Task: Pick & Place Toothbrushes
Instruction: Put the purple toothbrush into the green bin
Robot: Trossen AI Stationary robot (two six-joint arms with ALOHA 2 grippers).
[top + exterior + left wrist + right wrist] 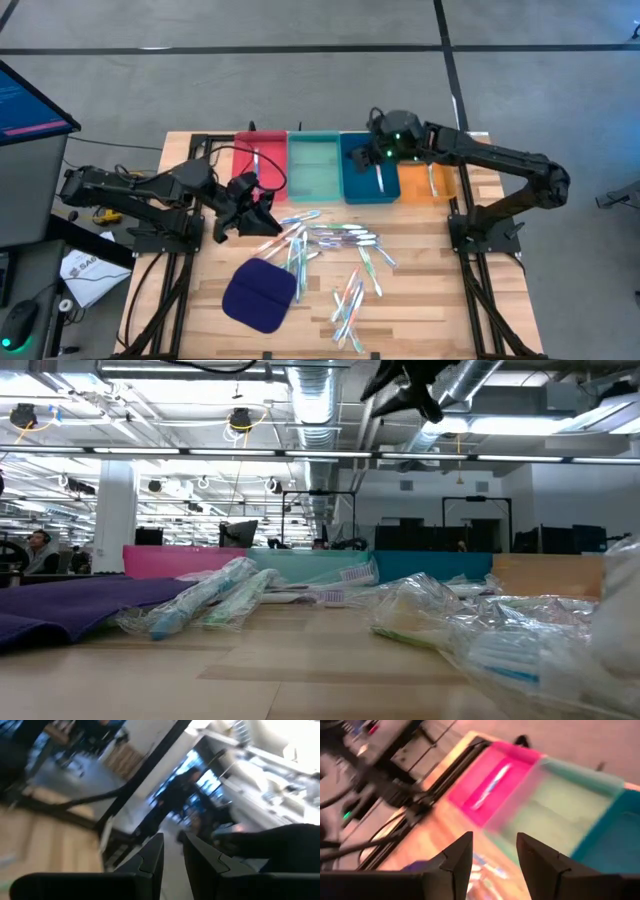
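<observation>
We find most of the toothbrushes (335,255) scattered across the middle and lower centre of the wooden table (420,310) in the high view, beside a dark blue pad (260,294) at lower left. Single brushes already lie in the red tray (262,160), the blue tray (368,175) and the orange tray (428,182); the teal tray (314,168) sits between red and blue. We place the left gripper (252,203) at the pile's upper-left edge, its fingers (150,862) a narrow gap apart and holding nothing. The right gripper (372,152) hovers over the blue tray at upper centre, its fingers (457,860) spread and empty.
</observation>
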